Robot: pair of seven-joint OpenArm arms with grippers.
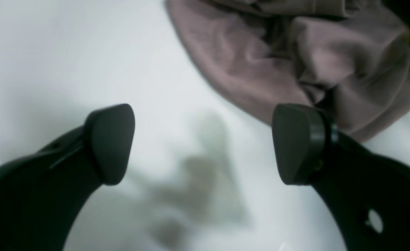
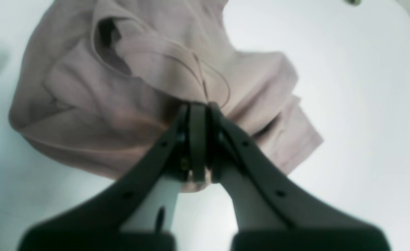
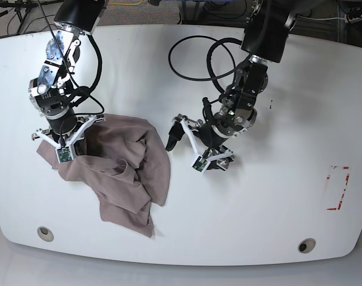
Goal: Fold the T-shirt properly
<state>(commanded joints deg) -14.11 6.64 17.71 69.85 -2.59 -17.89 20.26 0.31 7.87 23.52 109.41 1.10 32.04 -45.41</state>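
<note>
Crumpled mauve-brown cotton T-shirt (image 3: 126, 170), clamped at one edge in right claw (image 2: 198, 139); left claw (image 1: 205, 143), jaws apart, empty, just beside its opposite edge.

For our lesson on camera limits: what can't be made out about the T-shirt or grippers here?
- Left wrist view: T-shirt is cut off by the top edge and blurred.
- Right wrist view: the shut right gripper hides the pinched cloth.
- Base view: collar print can't be seen among crumpled folds; open left gripper is partly hidden by its arm.
</note>
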